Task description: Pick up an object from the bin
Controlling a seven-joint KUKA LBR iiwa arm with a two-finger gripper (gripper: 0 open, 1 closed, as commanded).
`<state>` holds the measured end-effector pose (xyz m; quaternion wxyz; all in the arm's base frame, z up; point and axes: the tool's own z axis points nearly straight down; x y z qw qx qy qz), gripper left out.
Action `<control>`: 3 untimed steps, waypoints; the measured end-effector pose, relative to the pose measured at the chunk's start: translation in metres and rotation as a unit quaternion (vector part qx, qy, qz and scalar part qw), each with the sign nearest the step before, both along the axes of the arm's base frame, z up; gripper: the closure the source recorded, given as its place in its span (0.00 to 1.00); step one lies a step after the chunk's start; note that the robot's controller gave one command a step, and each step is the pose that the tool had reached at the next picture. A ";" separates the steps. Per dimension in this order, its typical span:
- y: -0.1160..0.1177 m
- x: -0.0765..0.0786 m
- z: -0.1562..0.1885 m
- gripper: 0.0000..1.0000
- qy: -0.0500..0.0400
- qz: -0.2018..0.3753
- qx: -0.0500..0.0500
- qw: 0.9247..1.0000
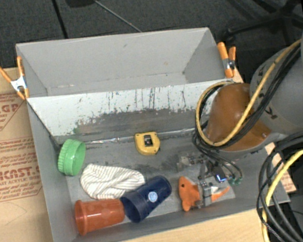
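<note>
My gripper (211, 181) is low in the bin's front right corner, under the arm's orange cover and cables. Just left of it lies a small orange toy-like thing (188, 192), close to the gripper or touching it; I cannot tell which. A thin orange piece (222, 192) shows at the gripper's right side. A dark blue cup (146, 198) lies on its side further left.
An orange-red cup (99, 214) lies on its side at the front left, and a white striped cloth (112, 180) sits behind it. A green round lid (71, 157) leans at the left wall. A yellow tape measure (147, 143) rests near the back middle.
</note>
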<state>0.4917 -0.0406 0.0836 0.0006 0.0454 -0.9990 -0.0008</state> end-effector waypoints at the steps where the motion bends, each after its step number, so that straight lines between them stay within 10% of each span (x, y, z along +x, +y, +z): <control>1: -0.005 -0.002 -0.014 1.00 0.000 -0.049 -0.001 0.999; 2: -0.005 -0.002 -0.014 1.00 0.000 -0.048 -0.001 0.999; 3: -0.042 0.003 0.141 1.00 -0.002 -0.008 -0.001 1.000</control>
